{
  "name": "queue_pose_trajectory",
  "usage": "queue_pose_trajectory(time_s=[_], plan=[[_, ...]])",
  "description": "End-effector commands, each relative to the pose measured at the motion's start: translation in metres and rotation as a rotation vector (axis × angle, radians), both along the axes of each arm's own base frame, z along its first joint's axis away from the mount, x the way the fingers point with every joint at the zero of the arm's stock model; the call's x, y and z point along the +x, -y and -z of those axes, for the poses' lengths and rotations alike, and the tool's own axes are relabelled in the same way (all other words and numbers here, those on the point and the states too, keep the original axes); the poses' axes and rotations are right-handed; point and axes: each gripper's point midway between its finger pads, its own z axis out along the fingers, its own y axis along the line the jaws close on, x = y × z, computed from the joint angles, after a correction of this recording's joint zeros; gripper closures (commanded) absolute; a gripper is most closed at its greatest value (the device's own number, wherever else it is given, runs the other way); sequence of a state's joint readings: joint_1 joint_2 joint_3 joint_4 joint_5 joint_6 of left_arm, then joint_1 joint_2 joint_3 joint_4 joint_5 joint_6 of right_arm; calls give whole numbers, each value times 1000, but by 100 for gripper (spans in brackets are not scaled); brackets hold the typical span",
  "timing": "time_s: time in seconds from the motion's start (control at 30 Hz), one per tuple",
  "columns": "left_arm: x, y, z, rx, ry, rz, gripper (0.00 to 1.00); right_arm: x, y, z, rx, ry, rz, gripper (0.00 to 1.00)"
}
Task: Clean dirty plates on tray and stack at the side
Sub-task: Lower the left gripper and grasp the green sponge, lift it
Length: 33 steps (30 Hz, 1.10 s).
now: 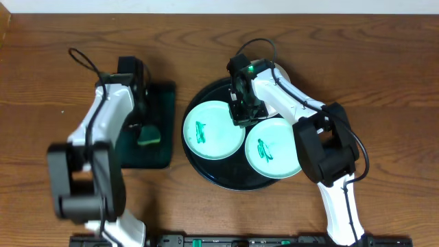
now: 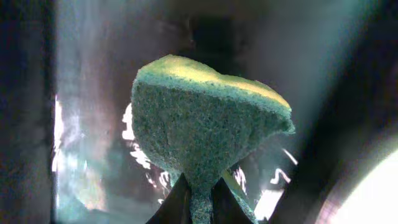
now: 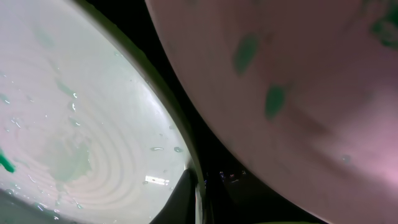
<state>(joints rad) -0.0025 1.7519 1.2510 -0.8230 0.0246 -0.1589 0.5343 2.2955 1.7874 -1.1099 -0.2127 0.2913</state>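
Note:
The round black tray (image 1: 206, 168) holds two white plates with green marks: a left plate (image 1: 206, 130) and a right plate (image 1: 273, 154). A third plate shows partly under my right arm, at the back of the tray. My right gripper (image 1: 241, 118) is shut on the right rim of the left plate (image 3: 62, 124), with one dark finger (image 3: 194, 198) on top of the rim. The third plate fills the upper right of the right wrist view (image 3: 298, 93). My left gripper (image 1: 139, 125) is shut on a green and yellow sponge (image 2: 205, 124), pinched at its lower edge between the jaws (image 2: 200, 205).
A smaller rectangular black tray (image 1: 163, 96) lies left of the round tray, under the sponge (image 1: 148, 136) and the left arm. The right arm reaches over the back of the round tray. Wooden table surrounds both trays.

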Motion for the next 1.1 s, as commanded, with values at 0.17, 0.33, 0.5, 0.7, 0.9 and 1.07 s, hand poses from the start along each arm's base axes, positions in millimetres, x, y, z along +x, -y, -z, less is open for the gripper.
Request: queue_pose_trajectory(time_s=[0.17,0.33,0.5,0.7,0.9,1.07], plan=[[-11,16,-100,-11,266,-33,93,-16,-9,27,-10,-57,-45,99],[-17,13,-103,0,261,-58,93,-16,-9,27,-9,-57,-47,99],[-19,2,-93,58,222,-98,93,-16,-9,27,-9,-57,-47,99],[-16,0,-65,78,135,-104,93,-16,-9,27,-9,-57,-47,99],[-15,0,-23,93,8,-98,93,-16,-9,27,-9,-56,-47,99],[-15,0,-3,99,-49,-96,93,-16,-9,27,-8,-55,-47,99]])
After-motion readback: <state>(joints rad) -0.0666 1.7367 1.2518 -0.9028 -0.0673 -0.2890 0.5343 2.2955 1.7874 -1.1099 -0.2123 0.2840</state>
